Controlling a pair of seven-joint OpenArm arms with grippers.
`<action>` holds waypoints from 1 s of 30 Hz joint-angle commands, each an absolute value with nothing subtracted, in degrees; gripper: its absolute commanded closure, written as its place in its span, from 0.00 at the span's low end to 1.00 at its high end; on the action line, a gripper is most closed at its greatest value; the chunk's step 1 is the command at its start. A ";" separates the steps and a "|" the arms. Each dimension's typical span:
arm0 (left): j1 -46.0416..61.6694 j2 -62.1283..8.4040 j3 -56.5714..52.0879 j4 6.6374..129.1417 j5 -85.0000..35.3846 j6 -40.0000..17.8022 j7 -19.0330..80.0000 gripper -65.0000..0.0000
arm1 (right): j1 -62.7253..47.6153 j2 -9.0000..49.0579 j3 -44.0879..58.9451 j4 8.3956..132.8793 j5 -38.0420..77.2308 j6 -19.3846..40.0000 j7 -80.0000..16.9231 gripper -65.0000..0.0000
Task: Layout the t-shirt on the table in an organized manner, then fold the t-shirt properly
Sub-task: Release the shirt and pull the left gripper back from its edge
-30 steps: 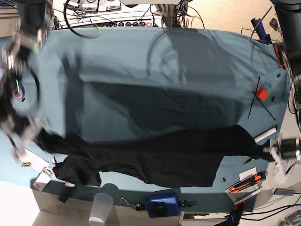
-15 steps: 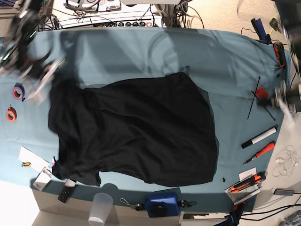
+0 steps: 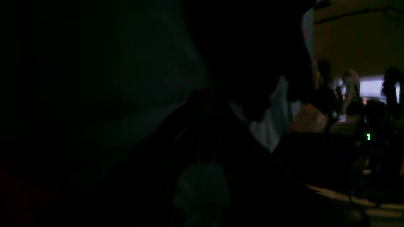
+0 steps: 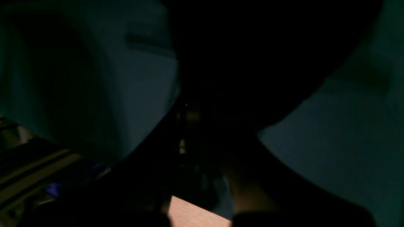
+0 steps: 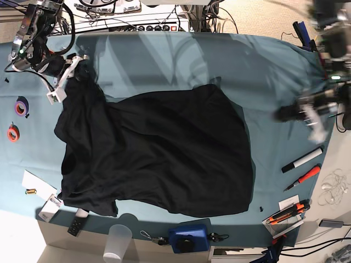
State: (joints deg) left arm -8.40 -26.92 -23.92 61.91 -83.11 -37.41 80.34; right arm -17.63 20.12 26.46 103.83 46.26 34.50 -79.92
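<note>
Lying spread over the middle of the wide table (image 5: 164,60) with its teal-blue cloth cover, the large black soft fabric t-shirt (image 5: 164,159) shows only plain black cloth, with no print in sight. Its body reaches from the table's left part to right of centre, and its near hem lies close to the near edge. At the far left, a narrow tail of the shirt runs up to the right gripper (image 5: 70,67), a white-fingered clamp on a black arm; the jaws stand nearly together with a corner of the black cloth pinched between them. The right wrist view is very dark and shows only black cloth against teal, so the pinch is read from the base view. Left of the shirt, a purple tape roll (image 5: 21,107) and an orange tape roll (image 5: 12,132) lie on the teal cover. Near the front edge stand a clear plastic cup (image 5: 117,243) and a blue box-shaped device (image 5: 188,238). Well right of the shirt, apart from it, the left gripper (image 5: 307,112) is a motion-blurred smear above the table's right side; its jaws are closed, and no cloth hangs from it. Nearer on that side lie a black-and-white marker (image 5: 302,160) and a red pen (image 5: 303,176).
</note>
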 commanded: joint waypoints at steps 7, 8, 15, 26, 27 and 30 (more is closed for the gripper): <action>-6.07 -20.73 -24.29 79.72 -79.79 -36.18 80.00 1.00 | -17.26 21.28 26.85 104.62 42.76 34.59 -75.79 1.00; -4.99 -20.10 -24.29 82.85 -77.65 -35.81 80.00 1.00 | -17.23 21.28 26.85 104.62 42.35 34.48 -75.50 1.00; 5.85 -17.80 -24.29 106.72 -55.86 -30.15 71.18 1.00 | -16.97 21.28 26.85 104.62 41.93 34.33 -74.54 1.00; 15.25 -10.98 -15.92 119.00 -28.64 -25.26 61.60 1.00 | -16.97 21.28 26.85 104.62 41.93 34.33 -74.48 1.00; 15.22 -10.98 -14.00 119.00 -27.03 -25.23 61.43 0.91 | -16.97 21.28 26.85 104.62 41.95 34.30 -74.32 1.00; 15.25 -10.98 -8.69 119.00 -25.63 -23.97 60.93 0.64 | -16.97 21.28 26.85 104.62 41.95 34.30 -74.30 1.00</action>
